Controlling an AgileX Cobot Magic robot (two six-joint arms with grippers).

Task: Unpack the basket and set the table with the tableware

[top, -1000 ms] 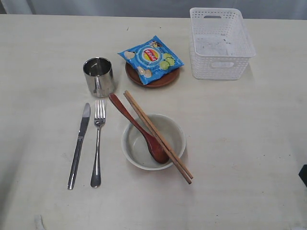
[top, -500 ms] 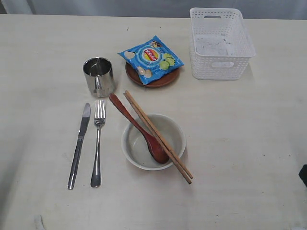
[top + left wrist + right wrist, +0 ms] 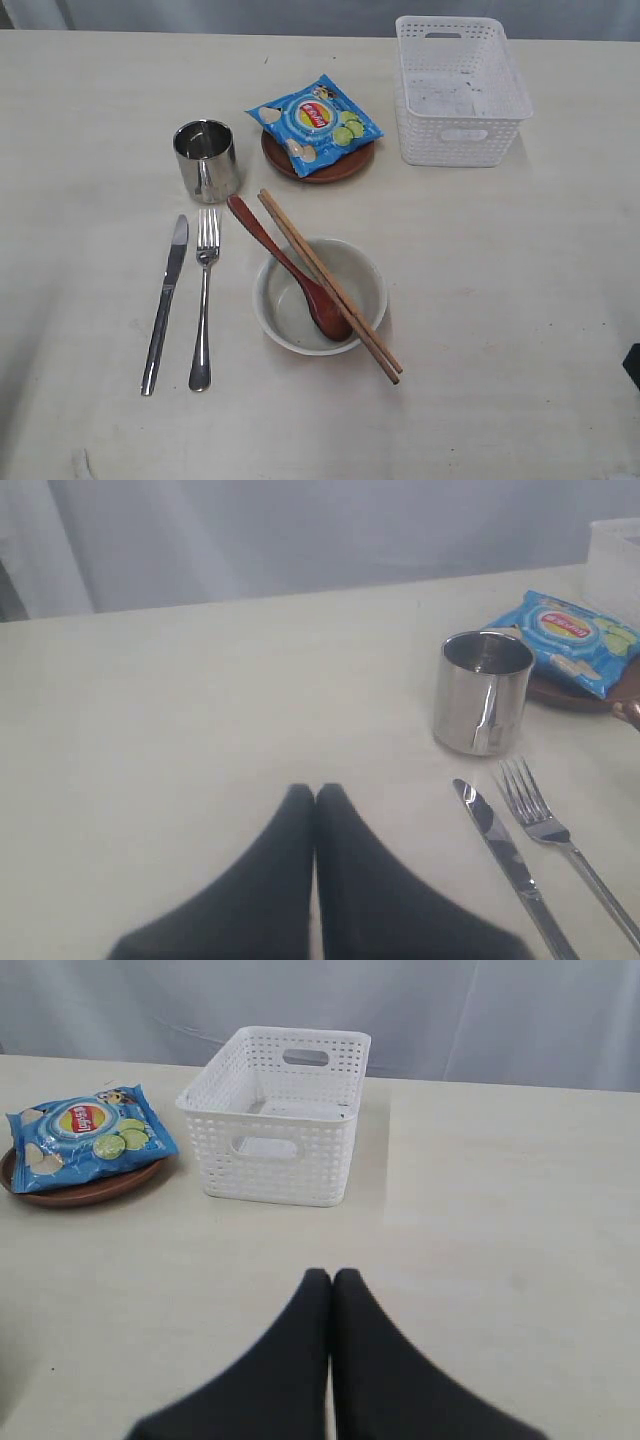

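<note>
A large pale cream table [image 3: 520, 300] with a faint wood grain is filling almost the whole exterior view. Light scuffs and small dark specks are showing on its surface. Its far edge is running straight across the top of that view, and behind it a blue-grey curtain [image 3: 520, 1010] is hanging. In the wrist views the curtain is falling in soft vertical folds and covering the whole background above the table's edge. At one side of the left wrist view, a paler panel of it is hanging beside a narrow dark strip. Soft, even light is spreading over the tabletop, casting only faint shadows. A dim grey shade is lying along the table's left side in the exterior view.
</note>
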